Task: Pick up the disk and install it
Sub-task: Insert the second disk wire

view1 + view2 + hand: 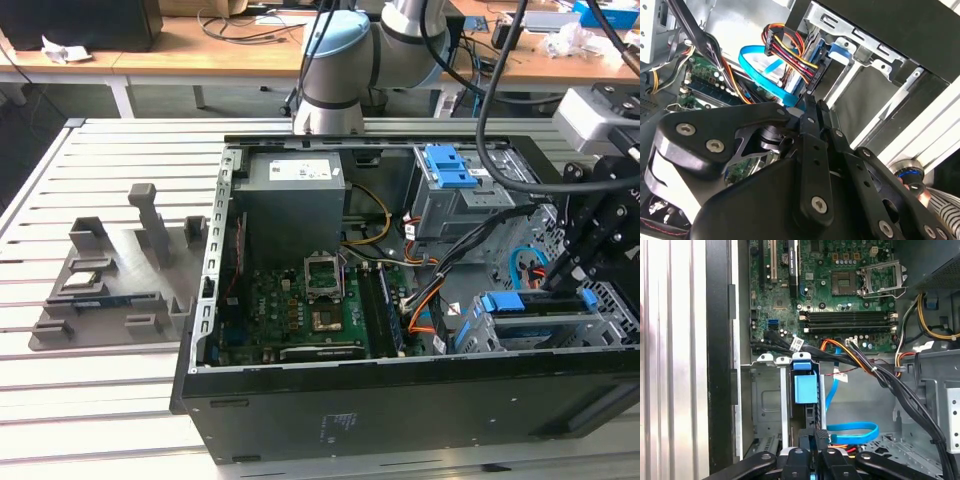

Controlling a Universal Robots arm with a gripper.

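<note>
The disk [540, 306] stands on edge in the drive bay [600, 330] at the case's front corner, on the exterior view's right, with its blue carrier bracket at both ends. In the first wrist view the disk [805, 387] runs edge-on down the slot, blue tab up. My gripper [562, 280] is right above it, shut, fingertips at the disk's upper edge with nothing visible between them. In the second wrist view the gripper [812, 103] ends just beside the disk [810, 57], where a blue data cable [757, 67] and coloured power wires [790, 47] meet it.
The open computer case [400, 400] lies on a slatted table. Inside are the motherboard [300, 305], a power supply [295, 195] and a grey cage with a blue latch [450, 180]. Black cable bundles [470, 245] cross toward the bay. A grey fixture tray [110, 275] sits on the exterior view's left.
</note>
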